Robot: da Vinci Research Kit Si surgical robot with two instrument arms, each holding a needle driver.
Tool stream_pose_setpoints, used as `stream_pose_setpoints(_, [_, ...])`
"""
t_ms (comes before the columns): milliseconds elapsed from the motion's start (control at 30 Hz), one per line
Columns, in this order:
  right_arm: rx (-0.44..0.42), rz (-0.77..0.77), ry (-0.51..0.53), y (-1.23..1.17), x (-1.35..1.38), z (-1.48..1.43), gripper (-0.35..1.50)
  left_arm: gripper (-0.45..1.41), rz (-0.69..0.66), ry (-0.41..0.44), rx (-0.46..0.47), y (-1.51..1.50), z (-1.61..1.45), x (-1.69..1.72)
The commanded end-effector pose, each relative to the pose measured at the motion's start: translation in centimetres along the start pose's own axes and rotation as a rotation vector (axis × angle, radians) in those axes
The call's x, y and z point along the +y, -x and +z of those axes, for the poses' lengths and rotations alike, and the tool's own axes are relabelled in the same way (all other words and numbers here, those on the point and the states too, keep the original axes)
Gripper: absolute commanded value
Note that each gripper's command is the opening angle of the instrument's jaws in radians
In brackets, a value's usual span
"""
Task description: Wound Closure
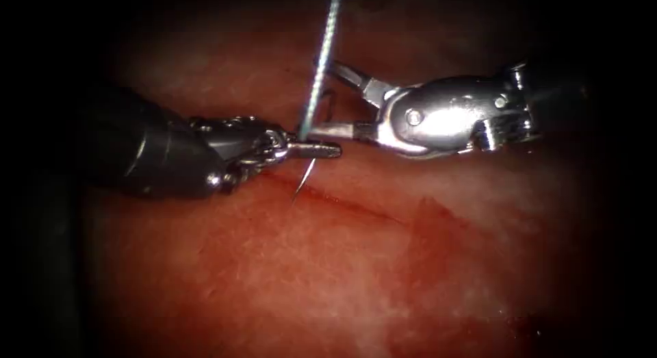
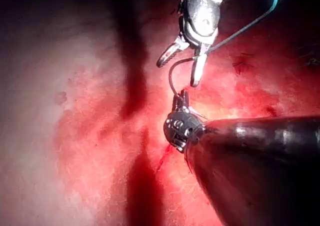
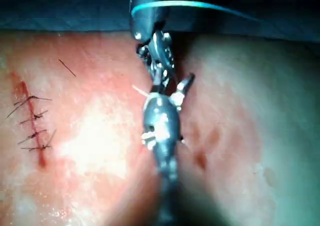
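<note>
Now the left tool (image 1: 321, 150) is gripping the needle (image 1: 303, 180), tip just above the cut (image 1: 342, 204), while the right tool (image 1: 328, 98) is gaping empty beside the thread (image 1: 321, 64).

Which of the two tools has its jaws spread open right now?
The right arm's tool, entering from the picture's right: its jaws stand apart. The left arm's tool is shut on the needle.

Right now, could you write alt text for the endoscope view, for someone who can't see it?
The left hand, jaws shut, holds a curved needle whose tip points down at the cut in the tissue. The right hand faces it with jaws open around the blue thread, which rises out of view.
</note>
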Motion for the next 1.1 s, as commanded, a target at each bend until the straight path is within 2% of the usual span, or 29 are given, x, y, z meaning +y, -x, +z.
stream_pose_setpoints(33, [-0.017,0.009,0.016,0.00,-0.12,0.05,0.86,-0.45,0.009,-0.003,-0.001,0.12,0.04,0.01])
stream_pose_setpoints(233, [-0.080,0.030,0.080,-0.08,-0.12,0.04,0.69,-0.45,0.041,-0.035,0.013,0.14,0.04,0.04])
stream_pose_setpoints(433, [-0.132,0.029,0.115,-0.06,-0.12,0.02,0.41,-0.45,0.078,-0.074,0.027,0.15,0.05,0.05])
stream_pose_setpoints(533, [-0.135,0.009,0.117,-0.03,-0.11,0.02,0.21,-0.45,0.094,-0.085,0.030,0.16,0.05,0.06])
stream_pose_setpoints(633, [-0.138,-0.006,0.119,0.01,-0.10,0.02,0.09,-0.45,0.105,-0.094,0.032,0.16,0.04,0.07])
stream_pose_setpoints(1000, [-0.129,-0.017,0.108,0.11,-0.05,-0.02,-0.10,-0.45,0.107,-0.105,0.039,0.16,0.04,0.09])
stream_pose_setpoints(1100, [-0.125,-0.023,0.104,0.11,-0.05,-0.02,-0.23,-0.45,0.107,-0.103,0.038,0.16,0.04,0.09])
